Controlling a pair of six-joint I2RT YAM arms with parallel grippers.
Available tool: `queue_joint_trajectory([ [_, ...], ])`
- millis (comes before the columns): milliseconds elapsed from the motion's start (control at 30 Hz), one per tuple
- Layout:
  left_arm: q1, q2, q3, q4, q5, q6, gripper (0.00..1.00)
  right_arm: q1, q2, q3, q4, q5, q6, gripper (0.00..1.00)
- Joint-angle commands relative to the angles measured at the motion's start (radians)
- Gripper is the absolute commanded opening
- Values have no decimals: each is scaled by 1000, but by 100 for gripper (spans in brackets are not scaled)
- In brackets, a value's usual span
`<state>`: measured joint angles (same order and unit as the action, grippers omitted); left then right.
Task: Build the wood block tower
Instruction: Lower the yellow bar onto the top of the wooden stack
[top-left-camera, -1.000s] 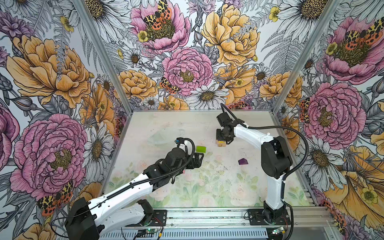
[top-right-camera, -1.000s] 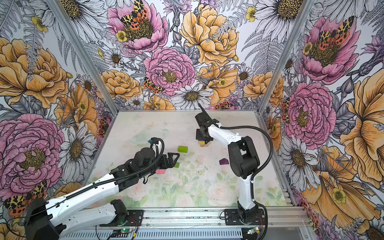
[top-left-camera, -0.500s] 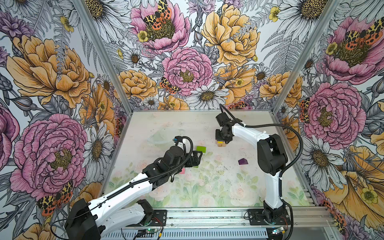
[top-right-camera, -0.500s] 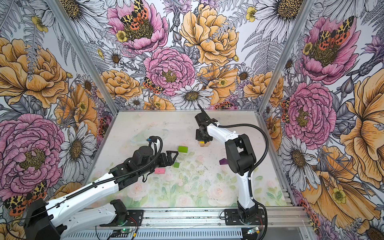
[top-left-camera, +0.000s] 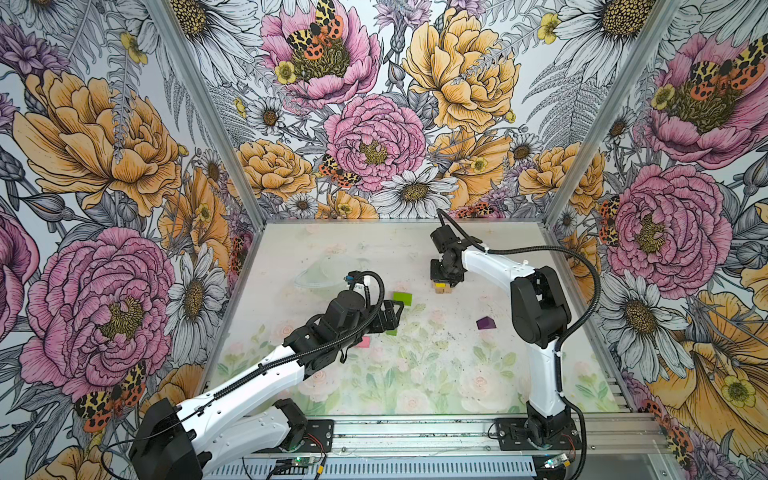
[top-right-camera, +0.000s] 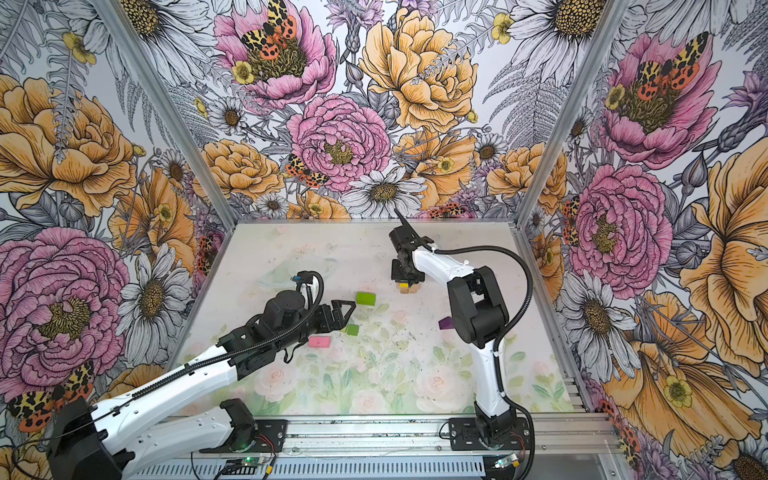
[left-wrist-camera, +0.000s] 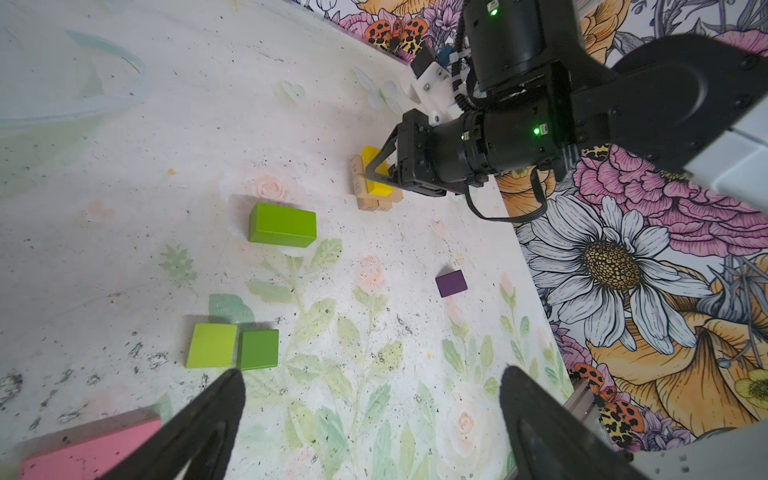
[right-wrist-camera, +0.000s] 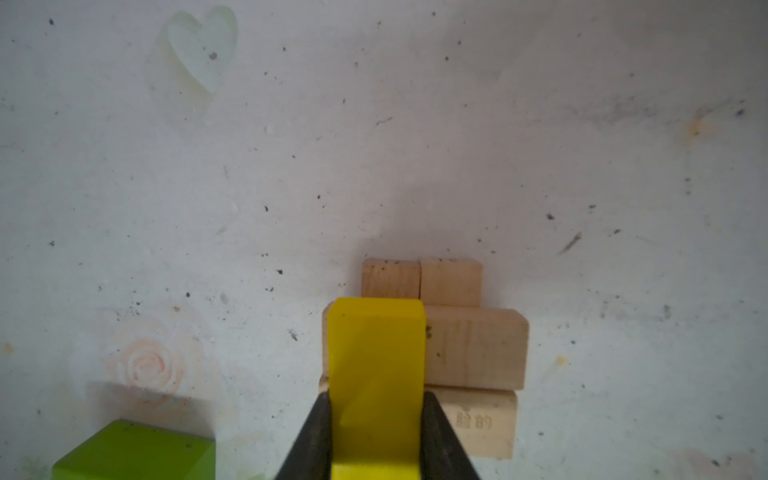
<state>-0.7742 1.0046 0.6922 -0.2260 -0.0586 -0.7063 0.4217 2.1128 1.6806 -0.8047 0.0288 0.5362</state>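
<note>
Right elbow (top-left-camera: 538, 307) shifted; yellow oblong (right-wrist-camera: 376, 374) points crosswise over tan oblongs (right-wrist-camera: 473, 349).

The yellow oblong (right-wrist-camera: 376, 374) is being shown against plain tan oblongs (right-wrist-camera: 473, 349). A lime brick (left-wrist-camera: 282, 224), two green cubes (left-wrist-camera: 258, 350), a purple peaked piece (left-wrist-camera: 451, 283) and a pink oblong (left-wrist-camera: 91, 455) are being displayed. The walls (top-left-camera: 374, 137) are being covered by pink and orange flowers.

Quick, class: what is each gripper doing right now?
Left gripper: open, holding nothing.
Right gripper: shut on the yellow block.
</note>
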Motion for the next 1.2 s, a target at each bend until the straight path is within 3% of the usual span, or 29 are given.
queue_joint_trajectory([
  [0, 13, -3, -4, 35, 17, 14, 97, -10, 20, 34, -4, 6, -10, 27],
  [1167, 26, 2, -20, 49, 21, 8, 97, -16, 35, 41, -14, -17, 4, 35],
])
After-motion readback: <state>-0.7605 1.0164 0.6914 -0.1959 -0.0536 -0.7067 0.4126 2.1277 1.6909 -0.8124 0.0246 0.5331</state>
